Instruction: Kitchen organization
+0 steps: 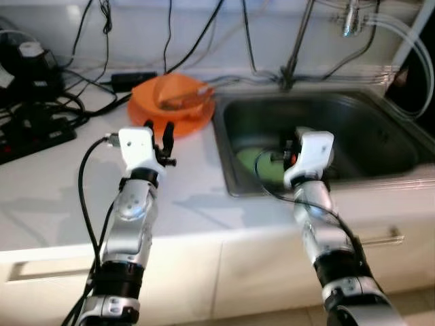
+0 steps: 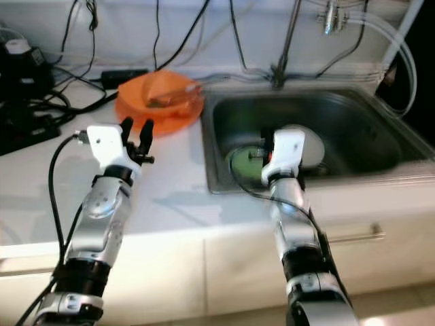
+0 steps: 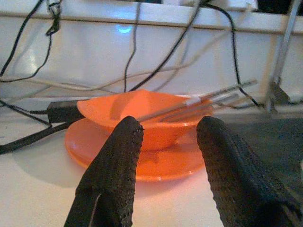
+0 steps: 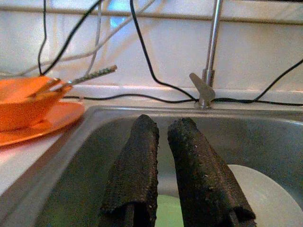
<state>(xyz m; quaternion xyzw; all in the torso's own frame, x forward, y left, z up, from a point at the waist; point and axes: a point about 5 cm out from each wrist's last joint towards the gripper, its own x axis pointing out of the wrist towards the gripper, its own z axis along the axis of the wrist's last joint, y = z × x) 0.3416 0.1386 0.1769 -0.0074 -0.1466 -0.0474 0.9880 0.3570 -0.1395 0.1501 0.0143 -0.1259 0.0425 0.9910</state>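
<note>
An orange bowl sits on an orange plate on the white counter, just left of the steel sink. Metal utensils lie across the bowl. My left gripper hovers open over the counter just in front of the plate, nothing between its fingers. In the sink lie a green plate and a white plate. My right gripper hangs over the sink's front part above these plates, fingers close together and holding nothing.
A black power strip and a tangle of cables crowd the counter's far left. A black adapter lies behind the bowl. The faucet and clear hoses rise behind the sink. A drawer handle is below.
</note>
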